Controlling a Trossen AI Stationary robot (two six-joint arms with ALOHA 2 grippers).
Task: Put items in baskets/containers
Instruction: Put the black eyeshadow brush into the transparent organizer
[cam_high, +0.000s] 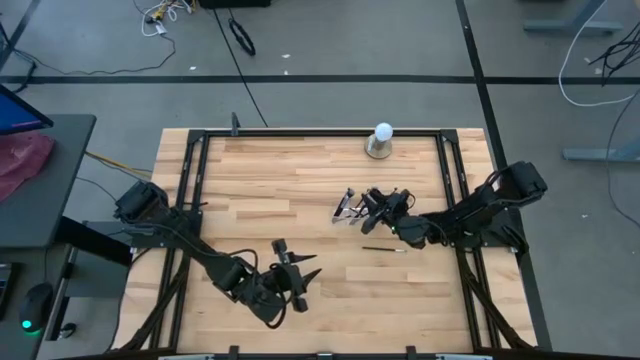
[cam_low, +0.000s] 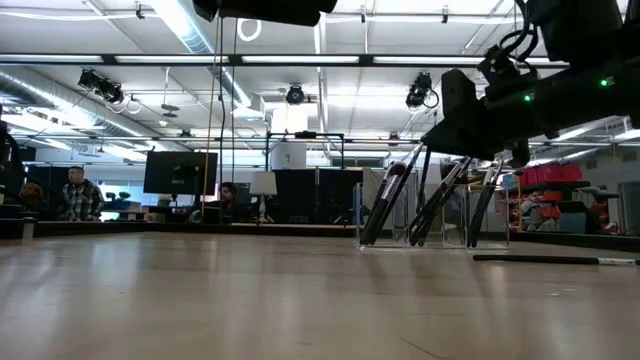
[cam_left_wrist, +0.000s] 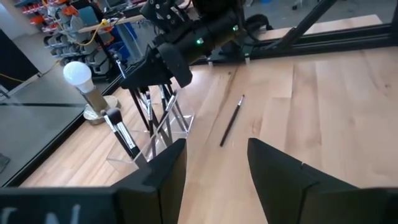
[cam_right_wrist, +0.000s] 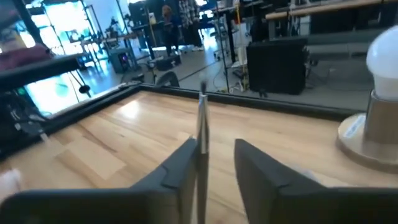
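Right claw (cam_high: 385, 203) has a brush (cam_right_wrist: 201, 134) between its fingers above the clear holder (cam_left_wrist: 152, 140); left claw (cam_high: 292, 272) open.

I can read no text, label, brand, number or sign on anything from any of my cameras.

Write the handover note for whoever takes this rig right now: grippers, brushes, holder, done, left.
Right gripper: above the clear holder, a thin brush standing between its fingers; whether they are clamped on it cannot be told.
Left gripper: open, empty, waiting near the table's front edge.
Done: several brushes stand tilted in the holder, mid-table, in front of the white ball lamp.
Left: one brush lies flat on the wood beside the holder, under the right arm; it needs picking up once the brush between the right gripper's fingers is in.
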